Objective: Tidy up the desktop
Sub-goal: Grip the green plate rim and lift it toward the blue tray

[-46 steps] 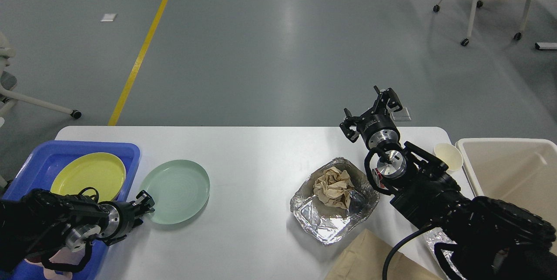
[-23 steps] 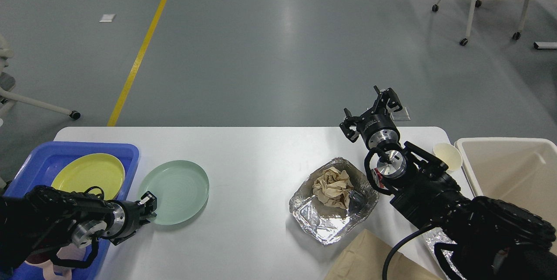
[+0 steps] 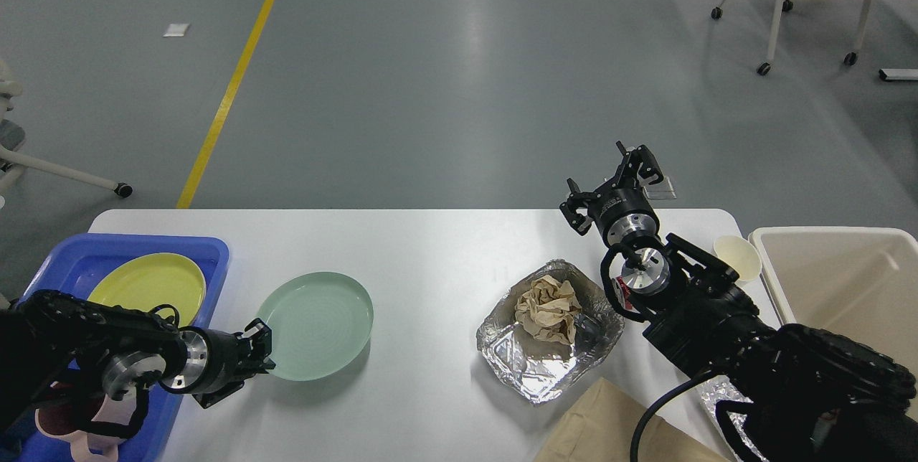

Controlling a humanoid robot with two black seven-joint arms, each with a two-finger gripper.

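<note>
Crinkled shiny foil tray (image 3: pixel 549 369), matte desktop (image 3: pixel 423 247)

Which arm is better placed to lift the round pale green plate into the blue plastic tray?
Left. Its gripper is at the plate's near-left rim beside the tray; the right gripper is far across the desktop.

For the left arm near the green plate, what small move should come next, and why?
Probably lift the green plate a little and bring it back toward the blue tray. The left gripper sits at the plate's near-left rim, seemingly gripping it, and the plate lies on the desktop beside the tray, where a yellow plate already rests. The right gripper hangs open, away.
</note>
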